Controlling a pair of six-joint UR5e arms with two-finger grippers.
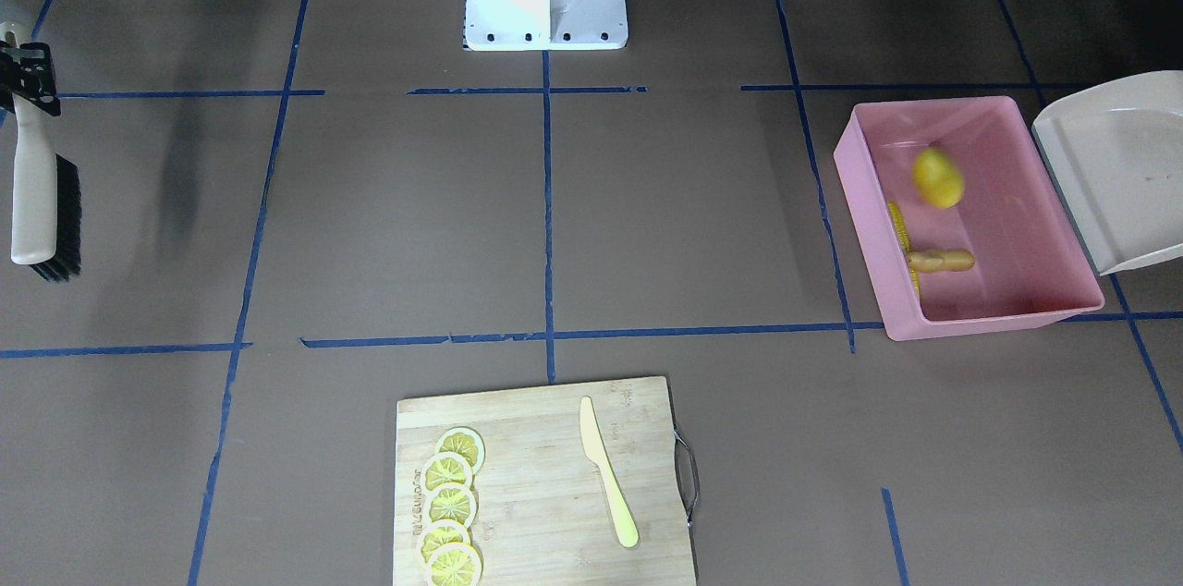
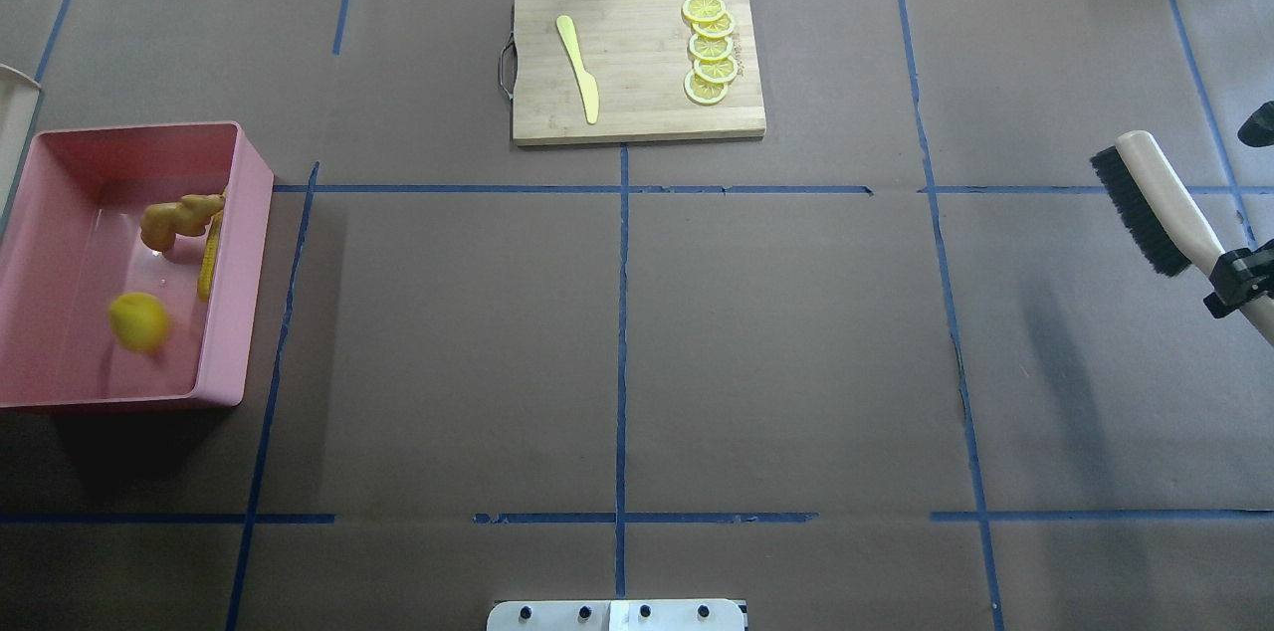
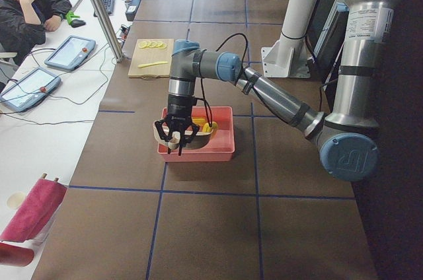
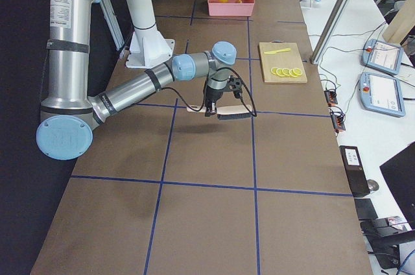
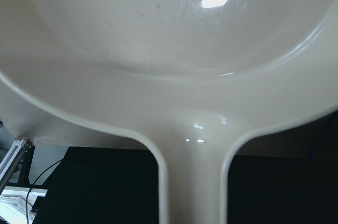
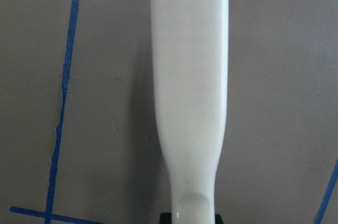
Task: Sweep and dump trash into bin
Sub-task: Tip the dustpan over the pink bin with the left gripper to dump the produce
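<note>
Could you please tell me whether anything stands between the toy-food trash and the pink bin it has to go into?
Nothing visible does: the corn cob, the potato-like lump and the ginger root all lie inside the pink bin. The dustpan beside it looks empty; the right gripper holds the brush far off.

There is one pink bin (image 1: 989, 323). There are three toy foods (image 2: 139, 322): one corn cob (image 1: 898, 225), one potato (image 1: 938, 177) and one ginger root (image 1: 941, 261). There is one dustpan (image 1: 1118, 170), one brush (image 1: 42, 189), one wooden cutting board (image 1: 536, 484), one yellow knife (image 1: 605, 470) and five lemon slices (image 1: 452, 506). Beside the table are one person (image 3: 30, 9) and two tablets (image 3: 69, 52).
</note>
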